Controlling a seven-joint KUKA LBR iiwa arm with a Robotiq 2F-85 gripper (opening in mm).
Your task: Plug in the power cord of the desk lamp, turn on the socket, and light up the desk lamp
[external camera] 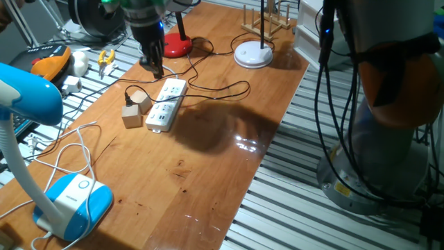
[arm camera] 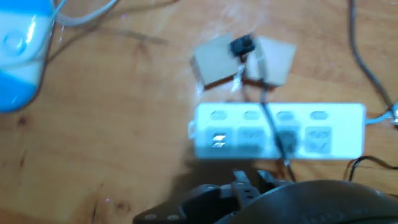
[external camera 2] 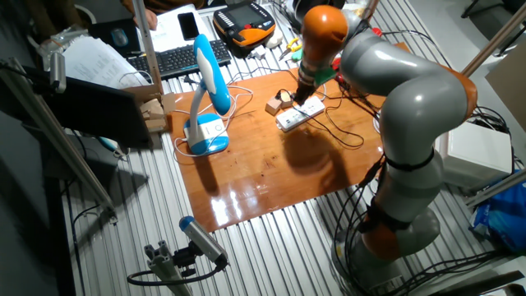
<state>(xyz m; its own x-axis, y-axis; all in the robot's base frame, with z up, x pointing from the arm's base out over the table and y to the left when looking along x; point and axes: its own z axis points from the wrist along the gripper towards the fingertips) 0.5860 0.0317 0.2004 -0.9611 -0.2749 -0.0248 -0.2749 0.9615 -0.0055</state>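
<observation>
The socket [external camera: 166,105] [external camera 2: 297,115] [arm camera: 249,140] is a long white strip lying on the wooden table. Beside it stand two tan wooden blocks [external camera: 132,117] [arm camera: 211,62]. The small black plug [arm camera: 242,45] [external camera: 129,98] of the power cord rests between them. Its thin black cable [arm camera: 272,121] [external camera: 229,89] crosses the strip and loops toward the lamp bases at the far end. I cannot tell which desk lamp it feeds. My gripper [external camera: 155,71] [external camera 2: 302,92] [arm camera: 254,180] hangs well above the strip's far end, apart from the plug. Its fingers are dark and blurred.
A blue and white lamp [external camera: 69,201] [arm camera: 18,56] with a white cable stands at the near left. A red lamp base [external camera: 177,47] and a white round base [external camera: 253,54] sit at the far end, near a wooden rack [external camera: 267,21]. Tools [external camera: 104,59] lie off the table's left side.
</observation>
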